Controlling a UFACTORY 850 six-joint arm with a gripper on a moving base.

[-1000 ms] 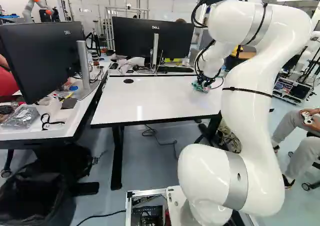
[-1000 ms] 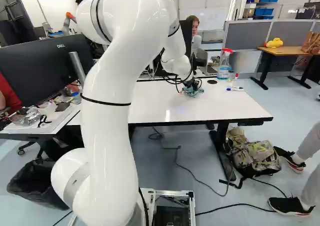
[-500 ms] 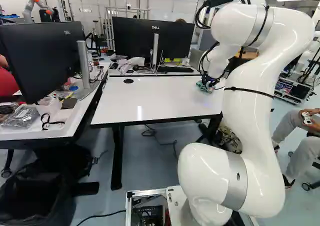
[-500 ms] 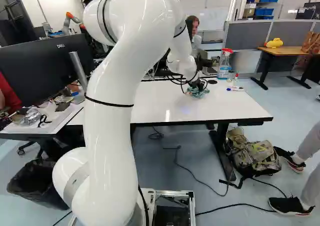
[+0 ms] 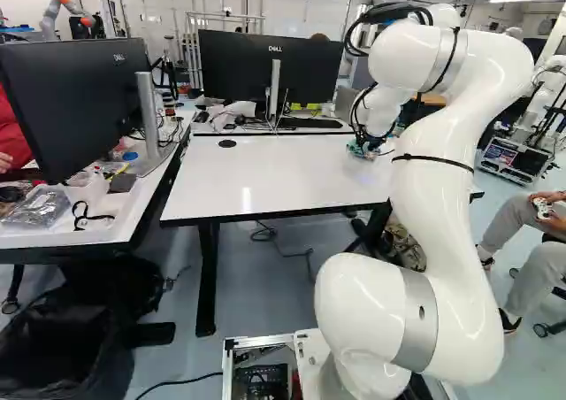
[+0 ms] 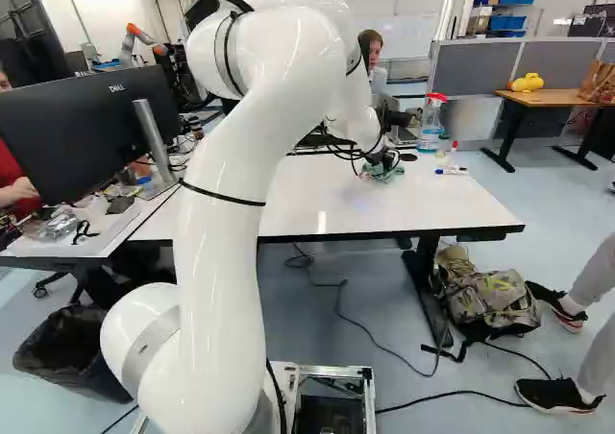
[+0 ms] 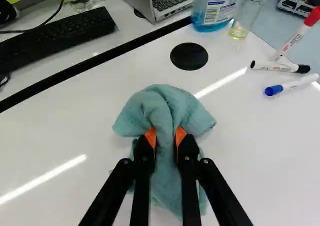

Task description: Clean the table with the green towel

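White rectangular table, black edge, black legs. Two round black inserts in top, one near each far corner. On it: bunched green cloth towel; clear spray bottle with blue liquid and red-and-white head at far edge; beside it clear glass bottle, dark green lid; white markers close together: red-capped, black-capped, blue-capped.
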